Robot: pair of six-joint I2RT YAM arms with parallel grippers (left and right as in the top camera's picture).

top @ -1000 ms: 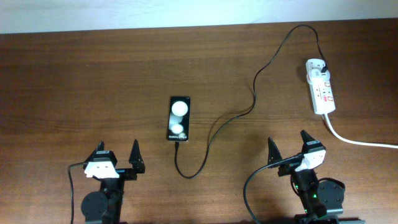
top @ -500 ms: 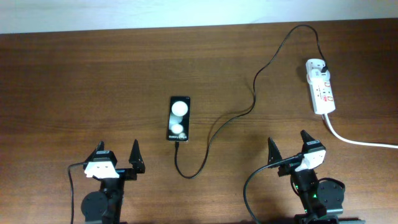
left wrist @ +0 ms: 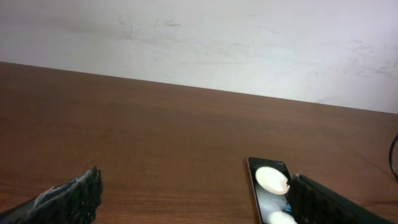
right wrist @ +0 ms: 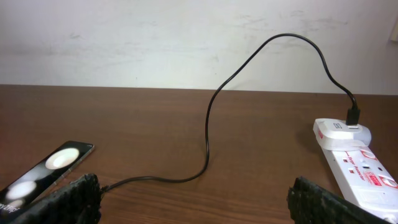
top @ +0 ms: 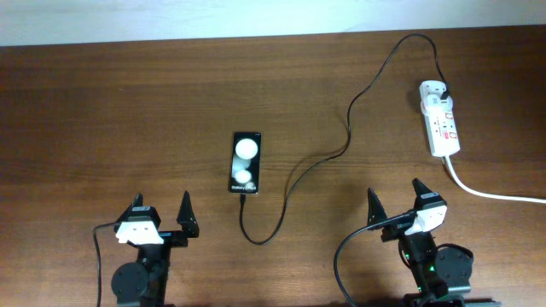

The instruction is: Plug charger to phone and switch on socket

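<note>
The black phone (top: 246,162) lies face up at the table's middle, its screen showing two white spots. The charger (top: 349,119), a thin black cable, runs from the phone's near edge in a loop, then back to its plug (top: 444,88) in the far end of the white socket (top: 441,124) at the right. Whether the connector sits inside the phone I cannot tell. My left gripper (top: 160,209) stands open near the front edge, left of the phone. My right gripper (top: 393,200) stands open in front of the socket. Both are empty.
A thick white cord (top: 495,194) leaves the socket toward the right edge. The right wrist view shows the phone (right wrist: 50,165) at left, the charger (right wrist: 208,134) arching up, and the socket (right wrist: 354,165) at right. A pale wall stands behind the table.
</note>
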